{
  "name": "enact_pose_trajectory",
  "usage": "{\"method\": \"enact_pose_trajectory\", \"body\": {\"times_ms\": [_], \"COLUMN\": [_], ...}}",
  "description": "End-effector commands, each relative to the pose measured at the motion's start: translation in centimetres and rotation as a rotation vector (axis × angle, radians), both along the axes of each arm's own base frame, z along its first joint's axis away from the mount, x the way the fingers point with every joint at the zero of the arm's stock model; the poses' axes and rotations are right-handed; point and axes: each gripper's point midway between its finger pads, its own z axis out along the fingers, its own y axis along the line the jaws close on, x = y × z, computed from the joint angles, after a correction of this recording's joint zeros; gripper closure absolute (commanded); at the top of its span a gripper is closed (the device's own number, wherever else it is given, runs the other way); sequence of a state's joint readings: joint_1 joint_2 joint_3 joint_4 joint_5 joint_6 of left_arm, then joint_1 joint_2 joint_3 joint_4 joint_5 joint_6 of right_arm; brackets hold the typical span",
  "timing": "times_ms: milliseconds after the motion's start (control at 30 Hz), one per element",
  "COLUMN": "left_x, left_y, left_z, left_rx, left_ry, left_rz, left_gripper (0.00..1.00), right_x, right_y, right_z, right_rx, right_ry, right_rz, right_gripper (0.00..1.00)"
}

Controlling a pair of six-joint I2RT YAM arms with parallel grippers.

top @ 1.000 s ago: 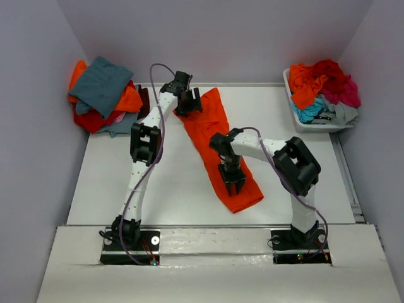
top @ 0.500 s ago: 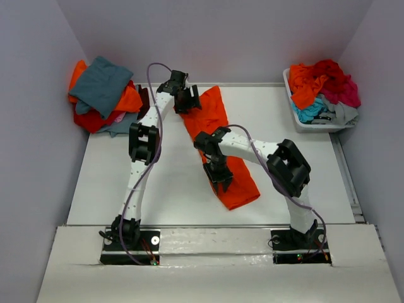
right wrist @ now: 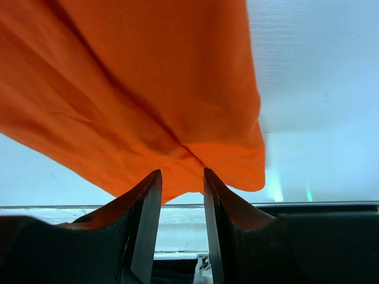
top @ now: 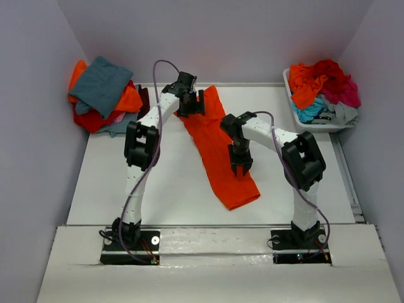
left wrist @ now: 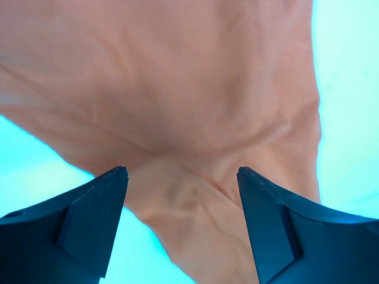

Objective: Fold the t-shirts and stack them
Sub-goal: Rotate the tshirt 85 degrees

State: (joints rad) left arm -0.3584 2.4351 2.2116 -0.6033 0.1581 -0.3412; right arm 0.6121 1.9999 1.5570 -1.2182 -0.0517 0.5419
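Note:
A bright orange t-shirt (top: 214, 132) lies on the white table as a long crumpled strip running from the back centre toward the near edge. My left gripper (top: 191, 104) hovers over its far end, jaws wide open; in the left wrist view the cloth (left wrist: 177, 89) fills the space under the left gripper (left wrist: 180, 174). My right gripper (top: 240, 165) is over the strip's lower half. In the right wrist view the right gripper (right wrist: 182, 171) is open by a narrow gap with nothing between the fingers, and the shirt (right wrist: 148, 77) lies just past the tips.
A pile of teal-grey, orange and red shirts (top: 104, 91) sits at the back left corner. A white bin (top: 315, 126) at the back right holds a heap of orange, red, magenta and turquoise shirts (top: 322, 82). Walls close in on three sides.
My right gripper swung left along the shirt, then came back right and farther up it, and the shirt's middle shifted with it. The left gripper edged slightly right and stayed open.

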Motion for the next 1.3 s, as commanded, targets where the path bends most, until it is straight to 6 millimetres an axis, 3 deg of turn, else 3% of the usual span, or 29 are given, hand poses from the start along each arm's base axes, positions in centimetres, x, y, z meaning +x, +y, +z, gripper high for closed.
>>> {"method": "enact_pose_trajectory", "body": {"times_ms": [0, 167, 300, 367, 700, 733, 833, 1267], "left_x": [-1.1, -2.4, -4.0, -4.8, -4.5, -4.7, -4.8, -5.0], "left_y": [-0.1, 0.0, -0.7, -1.4, -2.9, -2.9, -3.0, -1.0], "left_z": [9.8, 9.8, 8.1, 6.2, 2.0, 0.7, -0.8, -4.8], "left_rx": [-0.015, -0.017, -0.008, -0.011, 0.011, 0.017, 0.025, 0.150], "left_ry": [-0.159, -0.104, -0.056, -0.006, 0.064, 0.094, 0.123, 0.180], "left_rz": [-0.012, -0.010, -0.028, -0.048, -0.076, -0.083, -0.092, -0.052], "left_gripper": [0.13, 0.13, 0.13, 0.13, 0.13, 0.13, 0.13, 0.13], "right_x": [1.0, 0.4, -0.3, -0.7, -1.5, -1.7, -1.9, -3.4], "right_y": [-0.2, -0.1, -1.1, -1.8, -3.0, -3.1, -3.2, -3.3], "right_z": [0.2, -1.3, -2.3, -2.7, -3.9, -4.0, -4.1, -4.5], "right_rx": [0.009, 0.019, -0.002, -0.009, -0.018, -0.021, -0.024, 0.007], "right_ry": [-0.048, -0.014, 0.001, 0.014, 0.042, 0.045, 0.057, 0.119], "right_rz": [0.026, 0.041, 0.034, 0.018, 0.010, 0.012, 0.019, 0.051], "right_gripper": [0.60, 0.60, 0.60, 0.60, 0.59, 0.59, 0.59, 0.60]}}
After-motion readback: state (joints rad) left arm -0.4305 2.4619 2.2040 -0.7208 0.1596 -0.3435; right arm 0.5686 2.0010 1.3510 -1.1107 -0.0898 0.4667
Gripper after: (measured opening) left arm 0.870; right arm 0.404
